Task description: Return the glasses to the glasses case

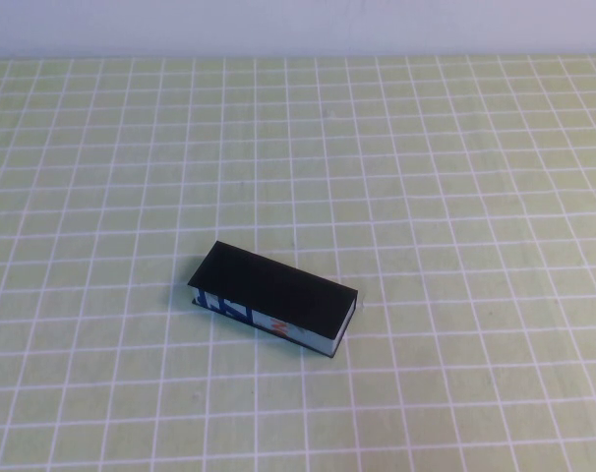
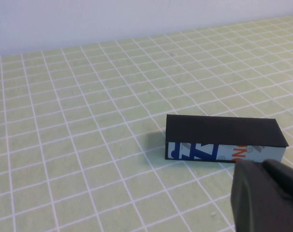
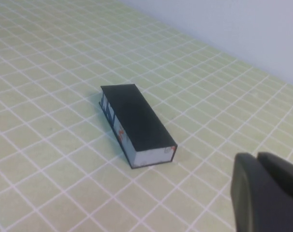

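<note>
At the near edge of the table [image 1: 101, 147], which is covered by a light green cloth with a white grid, both arms are held back. In the high view only a dark sliver shows at the near left corner and another at the near right corner, too small to identify with confidence.

The left gripper [image 2: 267, 195] appears in its own wrist view as a dark rounded mass raised above the cloth, near the glasses case and not touching it. Whether it is spread or pressed together cannot be told.

The right gripper [image 3: 265, 193] shows the same way in its wrist view, a dark bulk above the cloth, apart from the case's short end. Its state cannot be told either.

Farther in, about the middle of the table, lies the glasses case [image 1: 272, 294], a rectangular black box resting flat. It sits at a slant to the table edges. The black lid is closed down over it, and its blue-and-white printed side with a small orange mark faces the near edge.

Beyond the far edge stands a plain pale wall [image 1: 298, 25].
</note>
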Action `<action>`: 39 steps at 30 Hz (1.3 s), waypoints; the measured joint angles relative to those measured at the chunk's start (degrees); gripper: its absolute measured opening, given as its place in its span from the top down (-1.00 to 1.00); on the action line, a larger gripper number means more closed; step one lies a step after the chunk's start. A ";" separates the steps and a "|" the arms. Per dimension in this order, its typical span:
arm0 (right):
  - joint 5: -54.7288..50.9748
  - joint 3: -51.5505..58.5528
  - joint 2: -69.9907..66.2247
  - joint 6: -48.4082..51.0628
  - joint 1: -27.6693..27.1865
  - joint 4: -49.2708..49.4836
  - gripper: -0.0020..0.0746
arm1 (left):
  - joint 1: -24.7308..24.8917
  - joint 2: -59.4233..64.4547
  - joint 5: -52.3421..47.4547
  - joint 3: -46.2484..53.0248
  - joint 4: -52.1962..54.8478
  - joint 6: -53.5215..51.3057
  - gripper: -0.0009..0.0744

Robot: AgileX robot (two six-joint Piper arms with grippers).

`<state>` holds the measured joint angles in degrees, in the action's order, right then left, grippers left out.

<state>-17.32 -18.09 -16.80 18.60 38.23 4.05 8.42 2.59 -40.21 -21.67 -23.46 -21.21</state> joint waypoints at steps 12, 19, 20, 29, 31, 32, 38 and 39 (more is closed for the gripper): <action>0.23 8.12 1.66 0.00 0.00 0.33 0.99 | 0.00 0.00 1.58 1.56 -0.72 0.00 0.99; -0.29 10.97 1.66 0.00 0.00 0.33 0.99 | 0.00 -1.02 7.44 8.48 1.82 0.00 0.99; -0.58 11.46 1.66 0.00 0.00 0.33 0.99 | 0.00 -1.71 9.00 9.45 5.09 0.00 0.99; -3.11 12.26 1.66 0.00 0.00 0.92 0.99 | 0.00 -3.28 26.57 21.96 18.74 2.58 0.99; -3.19 12.26 1.66 0.00 0.00 1.50 0.99 | 0.00 -3.28 25.39 22.87 19.00 4.84 0.99; -3.19 12.26 1.66 0.00 0.00 1.62 0.99 | 0.00 -3.28 24.10 22.99 19.13 5.97 0.99; -3.19 12.26 1.66 0.00 0.00 2.09 0.99 | 0.00 -3.28 19.78 22.99 19.51 14.68 0.99; -3.19 12.26 1.66 0.00 0.00 2.09 0.99 | 0.00 -3.28 19.78 22.99 19.51 15.13 0.99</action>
<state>-20.52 -5.83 -15.15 18.60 38.23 6.15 8.42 -0.69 -20.44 1.32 -3.95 -6.08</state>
